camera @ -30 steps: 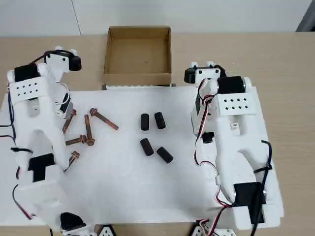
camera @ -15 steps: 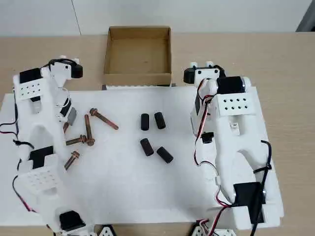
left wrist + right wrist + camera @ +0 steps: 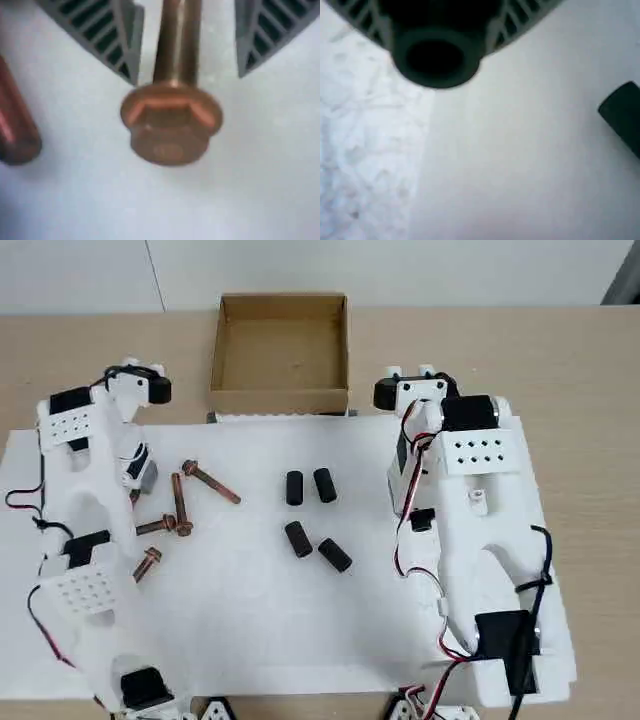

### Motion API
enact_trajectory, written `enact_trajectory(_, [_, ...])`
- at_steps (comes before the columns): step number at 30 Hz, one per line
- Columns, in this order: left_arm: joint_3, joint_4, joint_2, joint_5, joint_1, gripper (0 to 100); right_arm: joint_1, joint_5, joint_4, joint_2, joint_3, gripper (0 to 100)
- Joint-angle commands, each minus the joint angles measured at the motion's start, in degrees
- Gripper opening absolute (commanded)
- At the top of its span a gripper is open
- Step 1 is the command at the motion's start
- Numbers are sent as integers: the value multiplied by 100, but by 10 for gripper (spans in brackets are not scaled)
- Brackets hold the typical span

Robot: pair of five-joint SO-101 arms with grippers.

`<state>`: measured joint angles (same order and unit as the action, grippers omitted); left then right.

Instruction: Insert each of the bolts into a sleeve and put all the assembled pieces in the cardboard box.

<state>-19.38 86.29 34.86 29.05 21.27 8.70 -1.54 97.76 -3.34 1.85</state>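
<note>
Four black sleeves [image 3: 298, 538] loose on the white foam sheet [image 3: 250, 620] over the wooden surface [image 3: 580, 350], seen from above, well apart from the left pincer [image 3: 145, 473] and nearer the right arm [image 3: 468, 455]. Copper bolts [image 3: 180, 502] scattered just beside the left pincer, one partly under it. Open cardboard box [image 3: 283, 398] past the sheet's far edge, apart from both arms.

From the left wrist: left pincer [image 3: 187, 70] spread apart, grey ribbed fingers [image 3: 100, 30] straddling the shank of one bolt [image 3: 170, 120] with a gap on either side. Bolt flat on the sheet, flanged hex head lying out past the fingertips. Second bolt [image 3: 15, 125] just beside, outside one finger.

From the right wrist: right pincer [image 3: 437, 22] clamped on a black sleeve [image 3: 437, 57], bore open toward the camera, over the sheet. Another sleeve [image 3: 622, 117] lying off to one side, apart from the pincer.
</note>
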Motion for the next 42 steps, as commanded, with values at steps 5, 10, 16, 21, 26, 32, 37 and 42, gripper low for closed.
enact_trajectory(5, [-251,-255,202,-18,0,120,-22,-18,48,-259,-26,4])
enact_trajectory(10, [-251,-229,237,-18,-70,8,-13,-18,48,-259,-26,4])
enact_trajectory(16, [-224,-123,202,-18,-132,5,-13,-18,48,-303,-26,4])
enact_trajectory(21, [-365,457,-35,-26,-211,5,4,-9,75,-479,-53,4])
enact_trajectory(26, [-426,941,-958,-26,-352,5,4,-26,66,-1490,-35,4])
enact_trajectory(32, [-400,1319,-2277,-26,-677,5,-40,-53,92,-2431,-26,4])
enact_trajectory(37, [-400,1398,-3033,-774,-809,5,-40,-105,101,-2923,-26,4])
enact_trajectory(42, [-391,1407,-4079,-1090,-818,5,-48,-404,110,-3486,-26,3])
